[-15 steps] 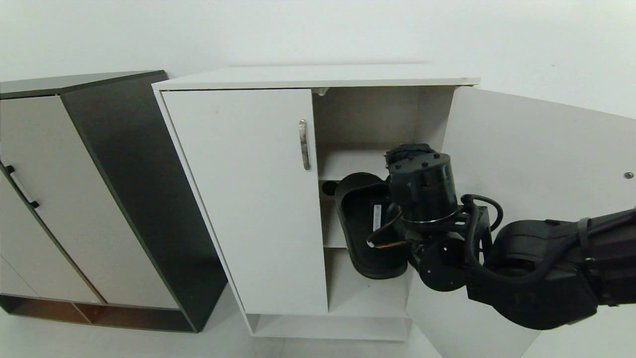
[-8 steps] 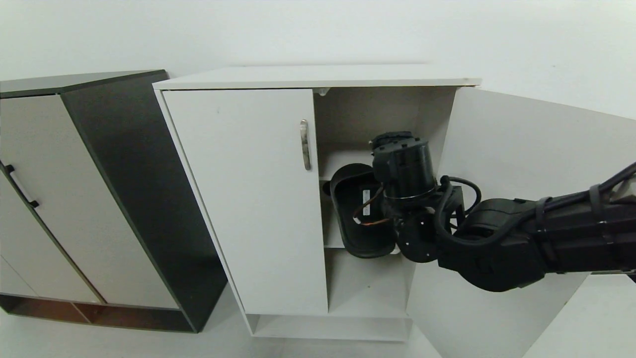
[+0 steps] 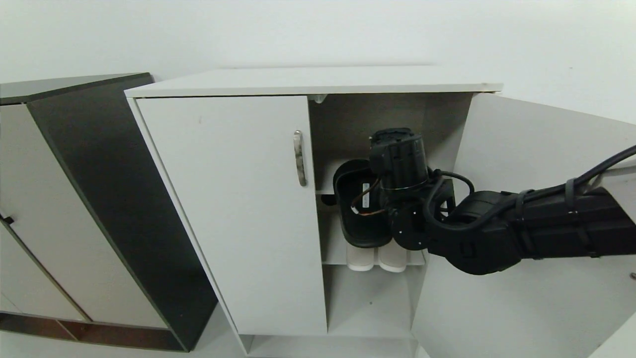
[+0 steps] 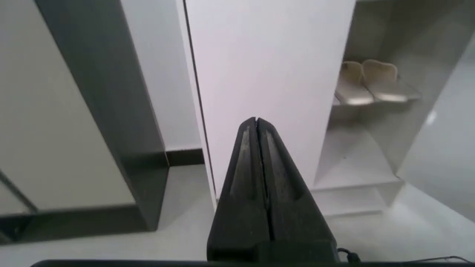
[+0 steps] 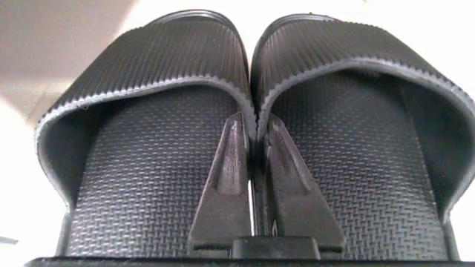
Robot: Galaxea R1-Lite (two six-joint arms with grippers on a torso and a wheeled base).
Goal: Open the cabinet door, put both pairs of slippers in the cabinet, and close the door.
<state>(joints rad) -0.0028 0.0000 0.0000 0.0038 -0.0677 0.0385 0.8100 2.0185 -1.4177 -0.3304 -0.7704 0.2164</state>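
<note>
The white cabinet (image 3: 308,79) has its left door (image 3: 228,209) closed and its right door (image 3: 526,209) swung wide open. My right gripper (image 5: 256,148) is shut on the pair of black slippers (image 5: 171,148), pinching their two inner edges together. In the head view the black slippers (image 3: 360,209) hang soles inward inside the opening, level with the upper shelf. A white pair of slippers (image 3: 376,258) lies on the middle shelf, heels poking over its edge, just below the black pair. My left gripper (image 4: 256,141) is shut and empty, low before the closed door; the white slippers (image 4: 375,81) lie beyond it.
A dark-sided cabinet (image 3: 99,199) stands close on the left. The metal handle (image 3: 298,158) sits at the closed door's inner edge. The bottom compartment (image 3: 367,298) holds nothing. The open door bounds the right arm's side.
The right arm has carried the black slippers deeper into the cabinet, uncovering the white pair below. The head view has shifted and drawn nearer the cabinet.
</note>
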